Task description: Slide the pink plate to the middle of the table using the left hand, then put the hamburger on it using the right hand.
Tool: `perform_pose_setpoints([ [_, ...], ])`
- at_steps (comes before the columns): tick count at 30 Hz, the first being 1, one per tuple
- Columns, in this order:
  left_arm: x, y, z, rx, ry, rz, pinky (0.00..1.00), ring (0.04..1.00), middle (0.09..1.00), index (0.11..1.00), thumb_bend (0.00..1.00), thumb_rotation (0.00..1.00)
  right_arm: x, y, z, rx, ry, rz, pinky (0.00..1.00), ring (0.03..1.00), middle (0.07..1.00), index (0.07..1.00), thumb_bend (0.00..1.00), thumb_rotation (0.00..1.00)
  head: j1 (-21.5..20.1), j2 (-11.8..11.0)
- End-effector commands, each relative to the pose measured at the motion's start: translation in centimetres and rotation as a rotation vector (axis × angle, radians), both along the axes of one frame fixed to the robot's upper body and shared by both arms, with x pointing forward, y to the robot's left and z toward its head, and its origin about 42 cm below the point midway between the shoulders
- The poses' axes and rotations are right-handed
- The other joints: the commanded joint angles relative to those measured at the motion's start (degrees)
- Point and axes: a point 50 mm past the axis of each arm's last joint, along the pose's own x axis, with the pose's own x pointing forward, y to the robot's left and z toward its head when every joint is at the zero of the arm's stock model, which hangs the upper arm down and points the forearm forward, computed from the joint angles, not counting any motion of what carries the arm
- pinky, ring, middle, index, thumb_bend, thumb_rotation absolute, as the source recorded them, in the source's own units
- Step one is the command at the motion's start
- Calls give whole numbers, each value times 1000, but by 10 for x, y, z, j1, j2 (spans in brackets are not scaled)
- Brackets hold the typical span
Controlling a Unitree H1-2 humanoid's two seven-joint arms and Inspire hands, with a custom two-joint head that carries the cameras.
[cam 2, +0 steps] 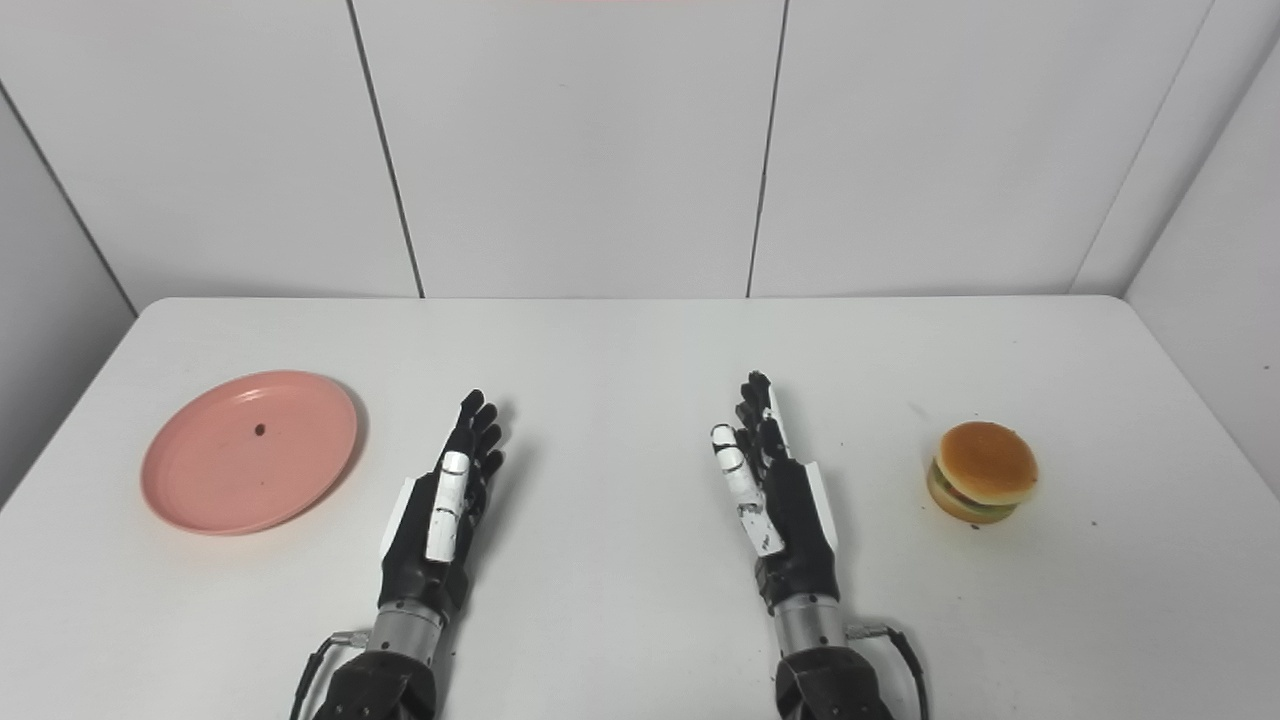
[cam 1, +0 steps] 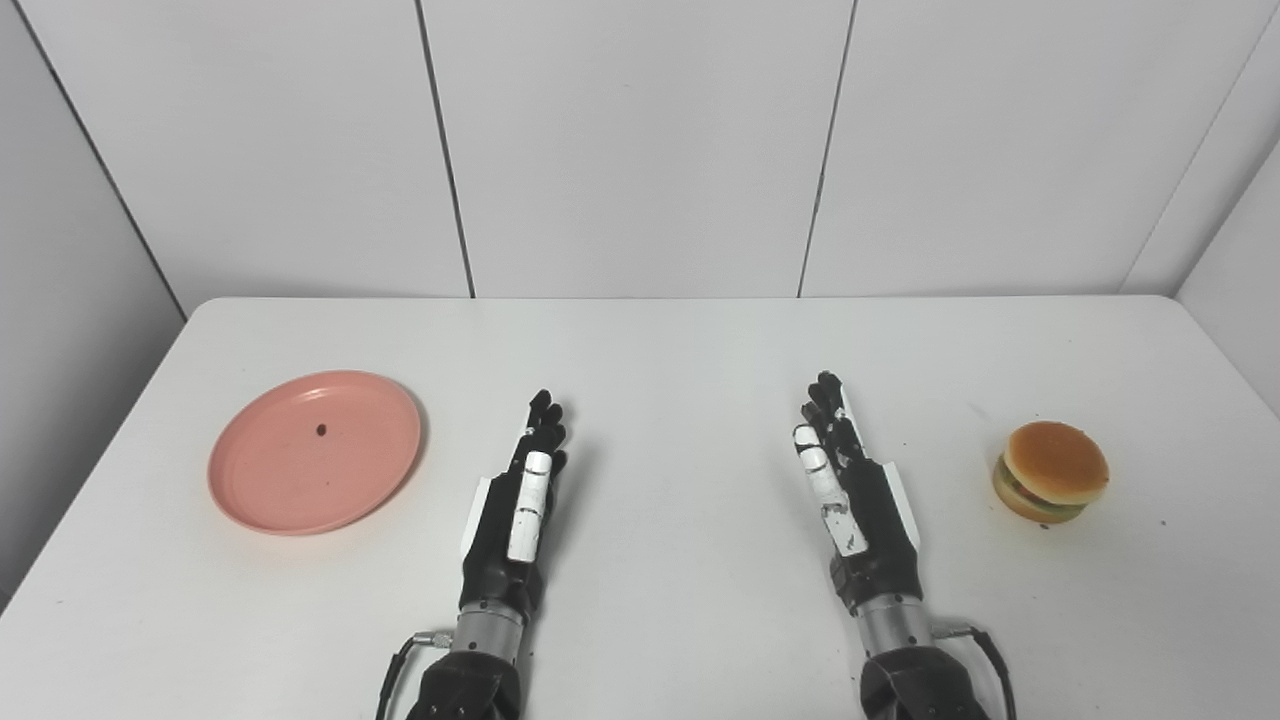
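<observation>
A pink plate (cam 1: pixel 315 452) lies flat on the left side of the white table (cam 1: pixel 680 350), with a small dark speck near its middle. The hamburger (cam 1: pixel 1050 471), with a tan bun and green and brown layers, sits on the table's right side. My left hand (cam 1: pixel 520 505) rests edge-up on the table just right of the plate, fingers straight, holding nothing. My right hand (cam 1: pixel 850 490) rests the same way left of the hamburger, a clear gap away, open and holding nothing.
White wall panels (cam 1: pixel 640 150) stand behind the table's far edge. Side walls close in at the left and right. Bare tabletop lies between my two hands.
</observation>
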Motion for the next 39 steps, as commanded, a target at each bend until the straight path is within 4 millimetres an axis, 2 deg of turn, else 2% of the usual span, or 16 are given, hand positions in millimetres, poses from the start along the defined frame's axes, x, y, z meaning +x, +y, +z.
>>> perform_pose_setpoints([
  [1,-10,7,-19,4,35,3,1000,1000,1000,1000,643,1000,2,2,11,5,-61,-4,1000,1000,1000,1000,554,781,0,0],
  [18,-14,7,-18,-16,35,-10,1000,1000,1000,1000,646,1000,-1,1,11,-7,-58,-3,1000,1000,1000,1000,555,792,3,-8],
  [22,-14,7,-19,-20,31,-7,1000,1000,1000,1000,644,1000,-2,1,12,-1,-59,-5,1000,1000,1000,1000,577,792,4,-3],
  [34,-19,7,-18,-30,36,-11,1000,1000,1000,1000,645,1000,-8,1,13,7,-63,4,1000,1000,1000,1000,541,798,9,-4],
  [39,-20,6,-16,-28,35,-12,1000,1000,1000,1000,640,1000,-10,0,14,-2,-56,-2,1000,1000,1000,1000,573,782,14,-4],
])
